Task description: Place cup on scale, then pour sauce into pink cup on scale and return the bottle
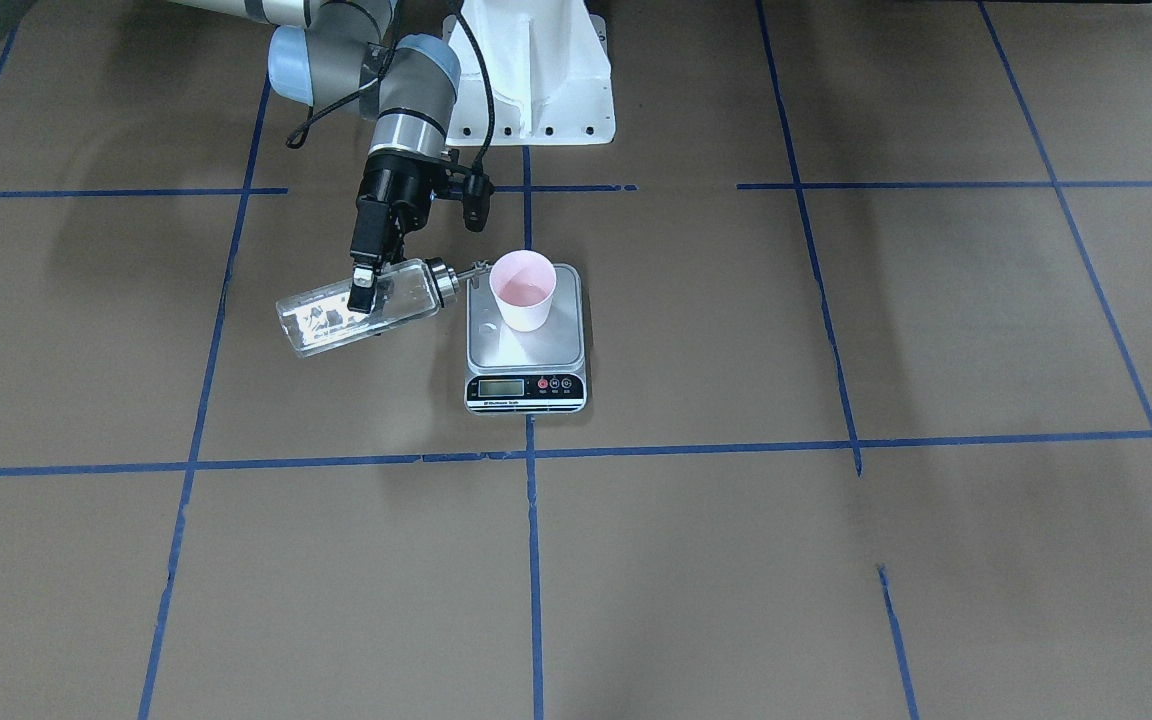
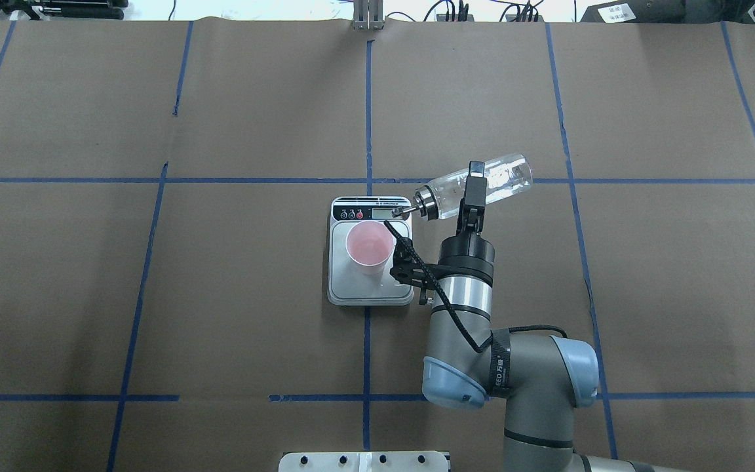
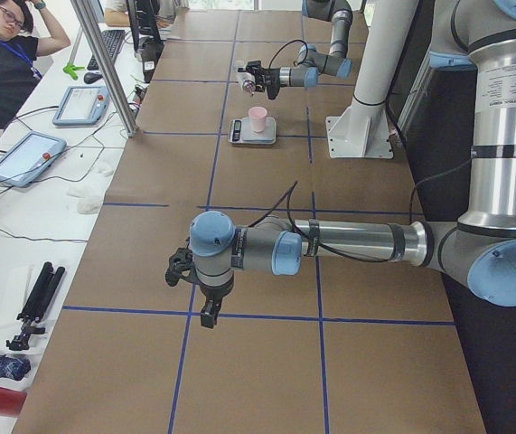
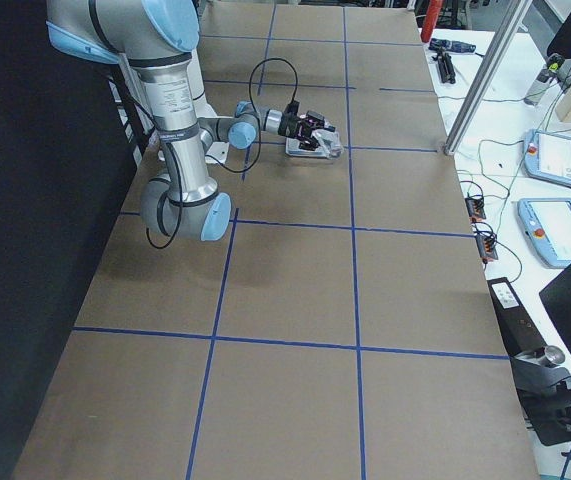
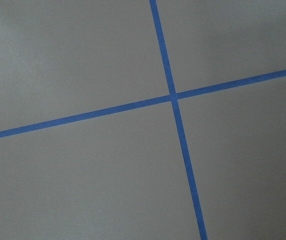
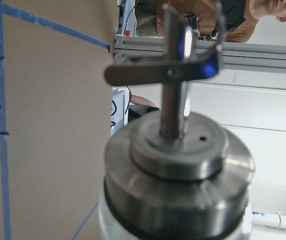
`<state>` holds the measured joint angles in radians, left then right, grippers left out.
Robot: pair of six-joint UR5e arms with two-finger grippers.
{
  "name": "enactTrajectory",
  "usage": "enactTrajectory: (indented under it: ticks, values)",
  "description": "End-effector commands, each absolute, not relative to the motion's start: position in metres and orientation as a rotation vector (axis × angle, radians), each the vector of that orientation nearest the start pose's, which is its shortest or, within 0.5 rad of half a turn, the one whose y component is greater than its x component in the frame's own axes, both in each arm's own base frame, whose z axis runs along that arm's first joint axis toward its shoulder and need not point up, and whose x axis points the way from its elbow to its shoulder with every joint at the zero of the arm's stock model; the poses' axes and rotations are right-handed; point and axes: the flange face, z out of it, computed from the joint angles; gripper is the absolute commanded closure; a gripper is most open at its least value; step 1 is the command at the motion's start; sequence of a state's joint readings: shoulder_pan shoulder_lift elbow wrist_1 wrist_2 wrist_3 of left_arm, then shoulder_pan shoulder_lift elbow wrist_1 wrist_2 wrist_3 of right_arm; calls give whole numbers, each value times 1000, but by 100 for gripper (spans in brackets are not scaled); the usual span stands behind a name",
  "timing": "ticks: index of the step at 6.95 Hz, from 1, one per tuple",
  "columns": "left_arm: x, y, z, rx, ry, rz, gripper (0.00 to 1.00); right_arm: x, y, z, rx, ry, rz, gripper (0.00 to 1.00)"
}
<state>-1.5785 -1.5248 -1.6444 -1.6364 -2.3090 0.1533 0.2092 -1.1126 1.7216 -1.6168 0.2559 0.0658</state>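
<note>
The pale pink cup stands upright on the steel platform of the scale, near its middle. My right gripper is shut on the clear glass bottle and holds it tilted almost level above the table, beside the scale. The thin metal spout stops just short of the cup's rim. From overhead, the bottle lies across the right gripper, spout over the scale near the cup. The clear sauce is too faint to see. My left gripper hangs over bare table far away; I cannot tell its state.
The table is brown paper with a blue tape grid. The white robot base stands behind the scale. An operator and tablets are at a side bench beyond the table's edge. The left wrist view shows only paper and tape.
</note>
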Motion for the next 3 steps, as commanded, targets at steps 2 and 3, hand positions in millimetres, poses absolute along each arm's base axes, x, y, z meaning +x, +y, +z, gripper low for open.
enactTrajectory:
  ticks: [2, 3]
  values:
    - [-70, -478, 641, 144, 729, 172, 0, -550, -352, 291, 1210, 810, -792, 100]
    - [-70, -478, 641, 144, 729, 172, 0, -549, -352, 290, 1210, 810, -792, 100]
